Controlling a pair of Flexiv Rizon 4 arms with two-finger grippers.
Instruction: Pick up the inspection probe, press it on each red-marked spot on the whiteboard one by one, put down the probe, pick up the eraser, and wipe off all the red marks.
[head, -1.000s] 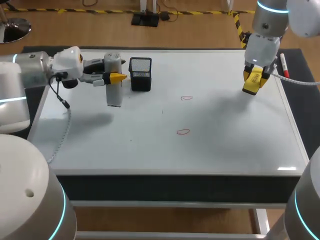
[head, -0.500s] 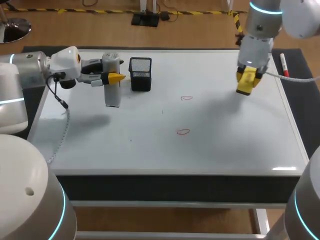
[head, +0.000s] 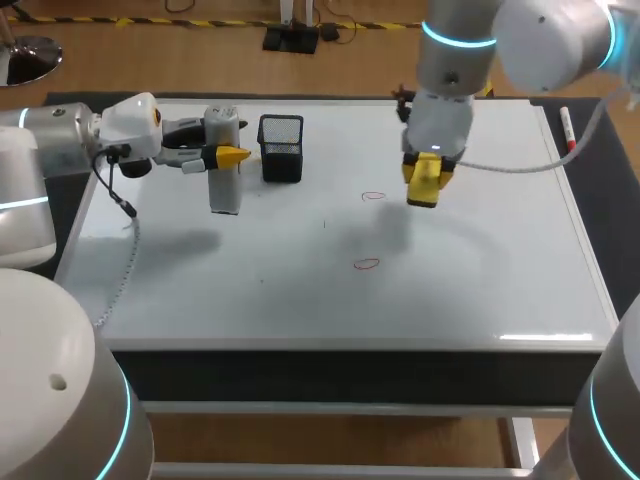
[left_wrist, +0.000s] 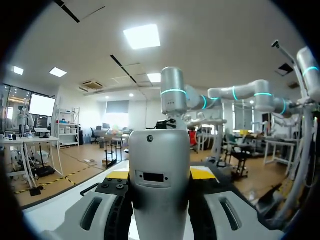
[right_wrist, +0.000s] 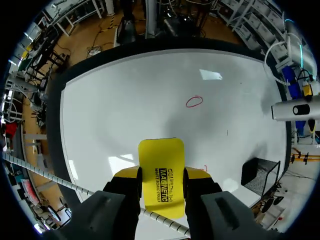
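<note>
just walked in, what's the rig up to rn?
The left arm holds the probe upright in its jaws, over the whiteboard next to the black mesh holder. The right arm has the yellow eraser clamped in its jaws, right beside the far red mark; whether it touches the board I cannot tell. Both that mark and the near red mark are unwiped.

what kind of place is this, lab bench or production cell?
Most likely a robot lab test bench. A whiteboard lies flat as the tabletop, with hand-drawn red marks on it. The left pincer holds an inspection probe, and the right pincer holds a yellow eraser.
</note>
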